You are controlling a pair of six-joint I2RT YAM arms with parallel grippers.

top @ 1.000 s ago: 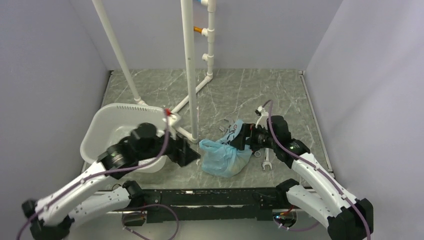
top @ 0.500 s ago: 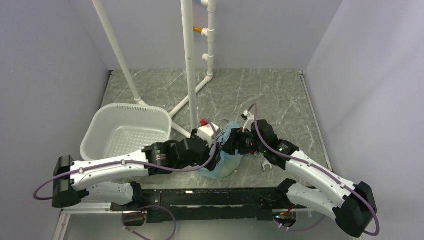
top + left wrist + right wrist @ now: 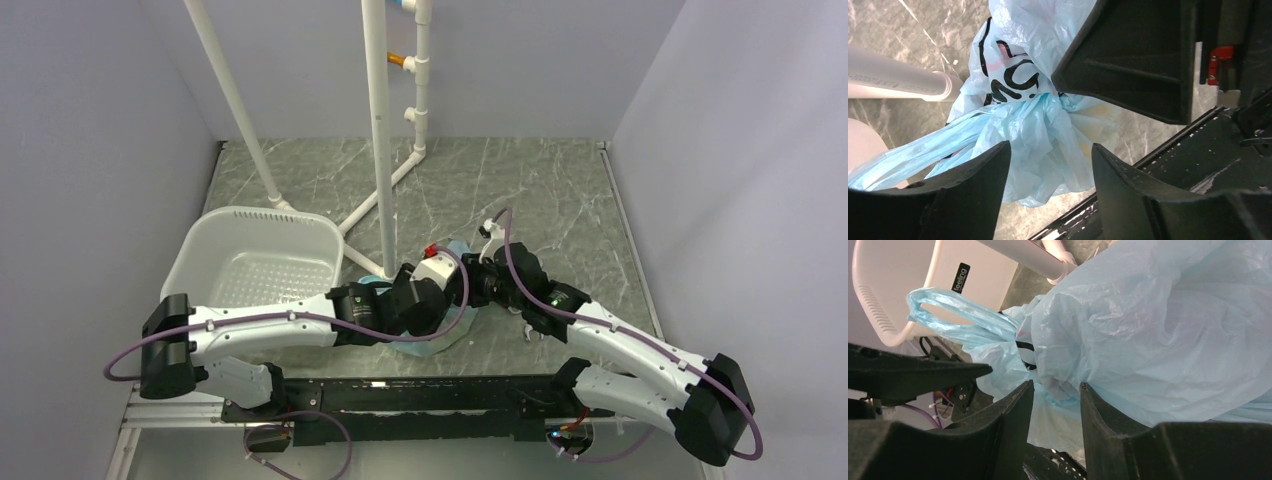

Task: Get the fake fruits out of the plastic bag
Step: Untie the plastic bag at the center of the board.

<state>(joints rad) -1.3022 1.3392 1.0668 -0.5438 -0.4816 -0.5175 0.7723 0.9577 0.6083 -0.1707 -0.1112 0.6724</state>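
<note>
"Where was the plastic bag [image 3: 1033,130]?"
"Low in the middle of the top view, fake fruits hidden inside. The right gripper [image 3: 1056,387] was partly open at it; the left gripper [image 3: 1050,150] was open around its neck."
"Next?"
"Probably pulling its mouth open."

the bag [image 3: 1038,125] is thin, crinkly, translucent blue plastic with a slight sheen. the bench [image 3: 560,190] looks like smooth grey marbled stone. the basket [image 3: 262,212] is white perforated plastic; the pipes [image 3: 379,120] smooth white plastic. the jaws are matt black.

Both arms cover most of the plastic bag [image 3: 1038,135] — its contents hidden.
</note>
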